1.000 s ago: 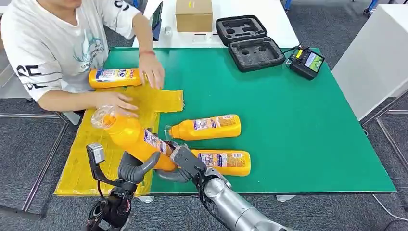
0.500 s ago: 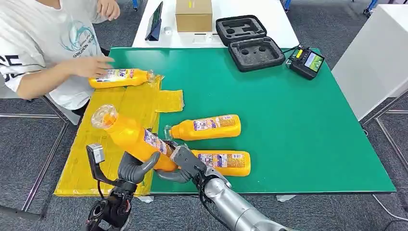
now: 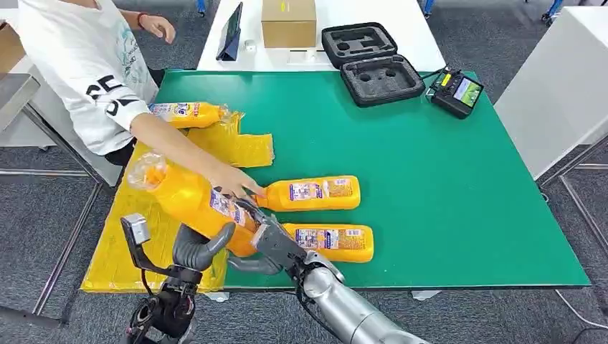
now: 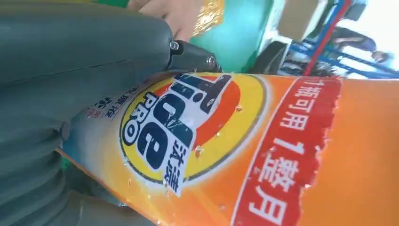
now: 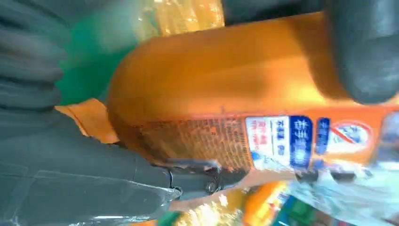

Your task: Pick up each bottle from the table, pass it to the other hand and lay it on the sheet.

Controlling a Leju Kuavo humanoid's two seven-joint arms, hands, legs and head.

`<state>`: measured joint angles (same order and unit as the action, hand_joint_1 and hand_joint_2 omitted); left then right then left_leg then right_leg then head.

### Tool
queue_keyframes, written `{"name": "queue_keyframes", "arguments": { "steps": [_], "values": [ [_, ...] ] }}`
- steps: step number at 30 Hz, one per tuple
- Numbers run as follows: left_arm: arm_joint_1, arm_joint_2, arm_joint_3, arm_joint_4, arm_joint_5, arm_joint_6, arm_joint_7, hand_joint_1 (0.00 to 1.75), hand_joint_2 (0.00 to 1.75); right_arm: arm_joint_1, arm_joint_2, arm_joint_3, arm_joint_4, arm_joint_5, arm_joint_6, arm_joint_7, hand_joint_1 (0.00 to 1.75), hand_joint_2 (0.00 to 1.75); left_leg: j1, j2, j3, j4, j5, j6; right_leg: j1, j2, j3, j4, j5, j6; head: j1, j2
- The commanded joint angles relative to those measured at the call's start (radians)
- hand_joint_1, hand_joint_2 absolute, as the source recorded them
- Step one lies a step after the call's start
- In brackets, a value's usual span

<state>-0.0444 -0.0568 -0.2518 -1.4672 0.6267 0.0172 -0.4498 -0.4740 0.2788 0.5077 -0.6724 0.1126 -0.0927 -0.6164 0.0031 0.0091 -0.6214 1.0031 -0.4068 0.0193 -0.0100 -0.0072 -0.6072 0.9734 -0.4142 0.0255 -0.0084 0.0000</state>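
An orange detergent bottle is tilted above the near left table corner, clear cap up and to the left. My left hand grips its lower body from below, and my right hand grips its base end. The left wrist view shows its label under my thumb. In the right wrist view my fingers wrap the bottle. One bottle lies on the yellow sheet. Two more bottles lie on the green mat.
A person stands at the left; their hand reaches to the cap end of the middle bottle, close to the held one. A black foam case, a controller and a cardboard box sit at the back. A white cabinet stands at the right.
The person's arm has swung from the far bottle down to the middle bottle's cap. The middle bottle has shifted a little. The held bottle has edged left.
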Motion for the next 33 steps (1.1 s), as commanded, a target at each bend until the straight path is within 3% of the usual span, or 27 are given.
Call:
{"name": "queue_keyframes", "arguments": {
  "steps": [1,7,12,16,17,19,21,25,29,30,33],
  "values": [
    [-0.039,0.000,0.086,0.024,-0.034,0.036,-0.050,1.75,1.75,0.099,-0.101,0.003,-0.412,-0.013,0.045,-0.064,0.00,0.00,0.001,-0.004,0.002,0.001,-0.001,-0.001,0.001,-0.003,0.004,0.000,-0.002,-0.001,0.000,0.000],
    [-0.009,-0.005,0.137,-0.035,-0.055,0.058,-0.087,1.75,1.75,0.091,-0.100,0.008,-0.467,-0.017,0.059,-0.059,0.00,0.00,0.000,0.000,0.003,0.000,-0.002,-0.001,0.000,0.002,0.003,0.000,-0.002,-0.001,0.000,0.000],
    [-0.031,-0.012,0.187,-0.041,-0.118,0.107,-0.140,1.75,1.75,0.093,-0.090,-0.015,-0.483,-0.044,0.044,-0.082,0.00,0.00,0.001,-0.003,0.003,0.000,-0.002,-0.001,0.001,-0.002,0.004,0.000,-0.002,-0.001,0.000,0.000],
    [-0.044,-0.012,0.238,-0.036,-0.285,0.259,-0.228,1.75,1.75,0.119,-0.086,-0.030,-0.578,-0.092,0.029,-0.082,0.00,0.00,0.001,-0.001,0.001,0.000,-0.001,-0.001,0.001,0.000,0.001,0.000,-0.001,-0.001,0.000,0.000],
    [-0.052,0.015,0.237,-0.018,-0.402,0.335,-0.244,1.75,1.75,0.132,-0.076,-0.049,-0.614,-0.125,0.020,-0.082,0.00,0.00,0.001,-0.002,0.003,0.001,-0.002,-0.001,0.001,-0.001,0.004,0.000,-0.002,-0.001,0.000,0.000],
    [-0.082,0.085,0.212,0.071,-0.734,0.449,-0.177,1.75,1.75,0.146,-0.079,-0.060,-0.653,-0.166,-0.021,-0.082,0.00,0.00,0.001,-0.003,0.004,0.000,-0.002,-0.001,0.001,-0.002,0.005,0.000,-0.003,-0.001,0.000,0.000],
    [-0.106,0.108,0.211,0.147,-0.913,0.480,-0.120,1.75,1.75,0.154,-0.087,-0.066,-0.666,-0.174,-0.029,-0.080,0.00,0.00,0.000,-0.002,0.001,-0.001,0.000,-0.001,0.000,-0.001,0.002,0.000,-0.001,-0.001,0.000,0.000],
    [-0.191,0.129,0.241,0.291,-1.097,0.519,-0.097,1.75,1.75,0.171,-0.079,-0.072,-0.666,-0.175,-0.023,-0.082,0.00,0.00,0.001,-0.003,0.003,-0.002,0.000,-0.001,0.000,-0.002,0.004,-0.001,-0.001,-0.001,0.000,0.000],
    [-0.294,0.190,0.241,0.478,-1.320,0.559,0.032,1.75,1.75,0.192,-0.077,-0.070,-0.703,-0.147,-0.025,-0.082,0.00,0.00,0.001,-0.004,0.004,-0.001,0.000,-0.001,0.001,-0.002,0.004,-0.001,-0.001,-0.001,0.000,0.000],
    [-0.306,0.210,0.228,0.515,-1.389,0.572,0.064,1.75,1.75,0.193,-0.077,-0.071,-0.703,-0.146,-0.025,-0.082,0.00,1.75,0.001,-0.003,0.002,-0.001,0.000,-0.001,0.000,-0.002,0.002,-0.001,-0.001,-0.001,0.000,0.000],
    [-0.322,0.224,0.237,0.596,-1.468,0.561,0.116,1.75,1.75,0.184,-0.072,-0.076,-0.679,-0.142,-0.013,-0.076,0.00,1.75,0.001,-0.002,0.003,-0.002,0.000,-0.001,0.000,-0.001,0.003,-0.001,-0.001,-0.001,0.000,0.000]
  ]
}}
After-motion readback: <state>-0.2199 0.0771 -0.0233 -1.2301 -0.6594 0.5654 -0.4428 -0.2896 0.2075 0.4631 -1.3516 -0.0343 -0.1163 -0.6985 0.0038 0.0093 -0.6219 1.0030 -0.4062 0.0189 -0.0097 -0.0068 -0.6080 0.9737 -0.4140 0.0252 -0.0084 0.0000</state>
